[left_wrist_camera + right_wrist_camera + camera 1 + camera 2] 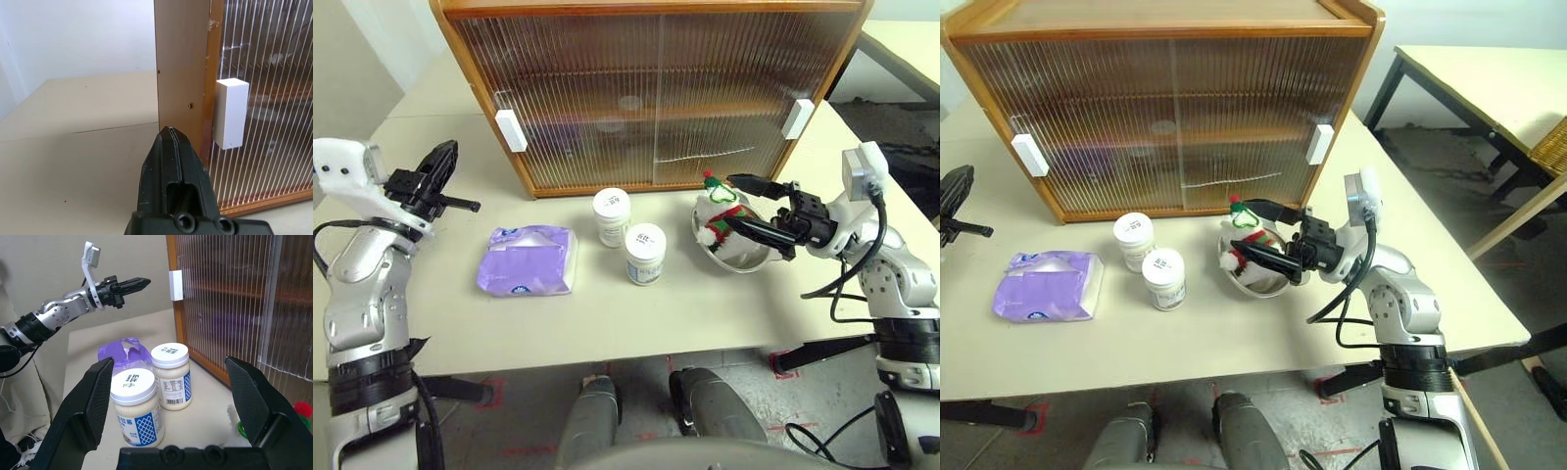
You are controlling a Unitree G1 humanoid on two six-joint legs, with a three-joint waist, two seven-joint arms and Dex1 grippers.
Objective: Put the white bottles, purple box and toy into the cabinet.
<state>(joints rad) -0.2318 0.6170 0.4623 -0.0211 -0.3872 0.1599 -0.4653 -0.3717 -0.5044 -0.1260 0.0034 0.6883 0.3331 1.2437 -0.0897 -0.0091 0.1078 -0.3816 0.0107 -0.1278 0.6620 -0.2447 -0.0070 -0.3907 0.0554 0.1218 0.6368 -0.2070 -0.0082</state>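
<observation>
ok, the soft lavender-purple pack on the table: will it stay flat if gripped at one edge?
Probably not. The soft lavender-purple rectangular pack looks wrinkled and pillowy, so it would likely sag or fold. Its glossy film may slip between narrow fingers. It lies flat and low, so a push should slide it rather than tip it.

Cabinet (656, 93) doors shut. Two white bottles (612, 216) (645, 254) upright, side by side before it; purple box (529, 260) flat, left; toy (722, 217) in bowl (736, 257), right.

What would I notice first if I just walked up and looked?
Probably the big wooden cabinet at the back of the table, its ribbed doors closed. Then the little plush toy sitting in a steel bowl, with the right gripper open around it.
</observation>
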